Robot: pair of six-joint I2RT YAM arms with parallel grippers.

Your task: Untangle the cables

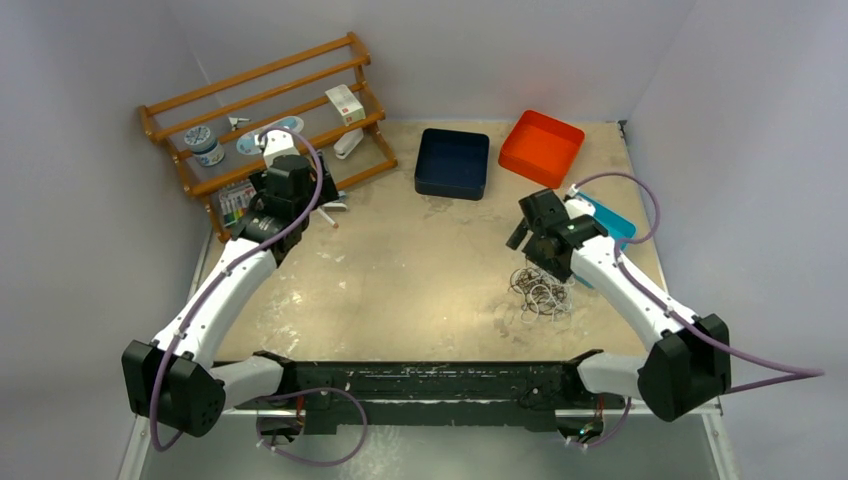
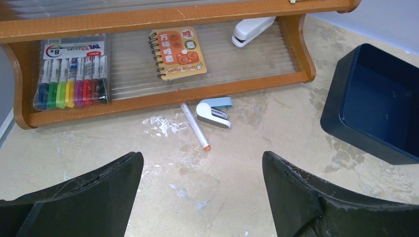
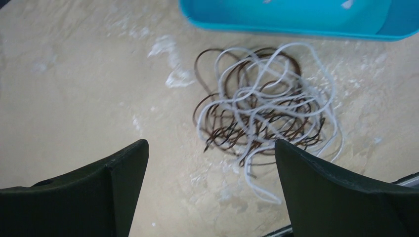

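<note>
The table (image 1: 400,290) lay open in its middle. A rack (image 1: 270,110) blocked the far left corner, a navy bin (image 1: 452,163) and an orange bin (image 1: 541,147) lined the far edge, and a teal tray (image 3: 237,22) stood beside the cables (image 3: 262,108) at the right edge.

The spiral notebook (image 2: 178,53) on the lowest shelf of the wooden rack (image 2: 163,96), at the far left corner of the worktop, carries the Chinese characters 万柿胜意 on its orange cover, with "VERY GOOD" in small capitals near the cover's lower edge. The marker pack (image 2: 73,69) beside it on the same shelf bears a header label with the numeral "8"; the remaining print is too small to read. The white box (image 1: 345,103) on an upper shelf has an illegible label.
</note>
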